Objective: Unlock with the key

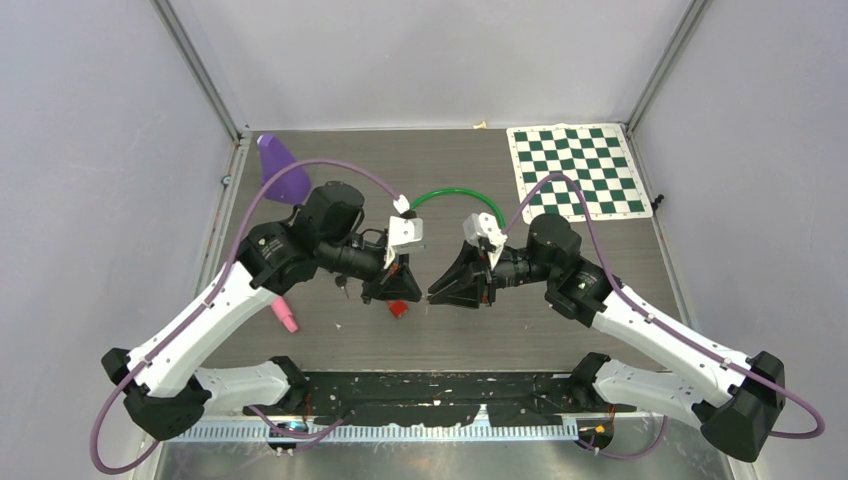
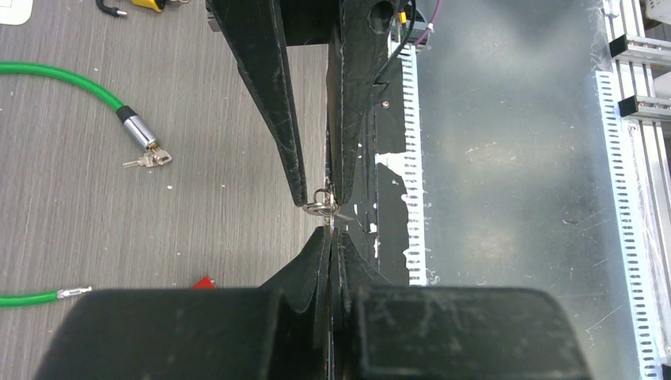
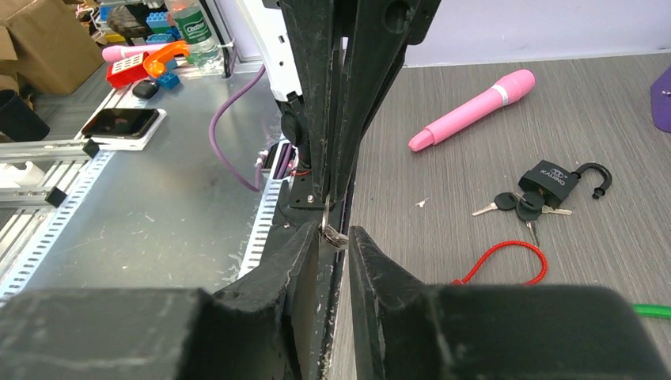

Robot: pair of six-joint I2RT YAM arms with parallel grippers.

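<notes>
Near the tabletop's (image 1: 480,160) near edge, the left claw (image 2: 328,236) is clamped shut on the small key (image 2: 320,208), the right claw (image 3: 334,237) meeting it tip to tip—jaws a sliver apart around that key, gripping or not I cannot tell—while the padlock (image 3: 551,184) lies leftward, nearer the left arm.

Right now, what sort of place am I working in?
Most likely a robotics lab test cell. Plain grey walls on aluminium frame posts box in the table, a checkerboard mat, probably for camera calibration, lies at its far right corner, and slotted cable duct runs along the near edge.
</notes>
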